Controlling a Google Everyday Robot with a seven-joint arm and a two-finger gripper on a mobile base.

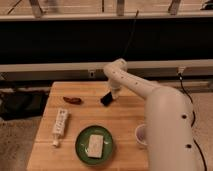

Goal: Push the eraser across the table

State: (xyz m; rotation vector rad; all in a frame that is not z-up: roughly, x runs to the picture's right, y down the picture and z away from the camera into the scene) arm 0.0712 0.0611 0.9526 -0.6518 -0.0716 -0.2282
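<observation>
Claw at eraser, far side of bench.
Claw (112,94) hangs from the white arm (150,95), down at the black eraser (106,100) near the bench's (125,120) far edge, middle; contact and finger state: cannot tell. Red-brown object (73,100) to its left. Nearer: white strip (60,123), green plate (82,150) holding pale block (95,145), paper cup (141,134).

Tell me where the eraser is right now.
The eraser lies mid-table toward the far edge, right of the red pepper, with the gripper right at it.
</observation>
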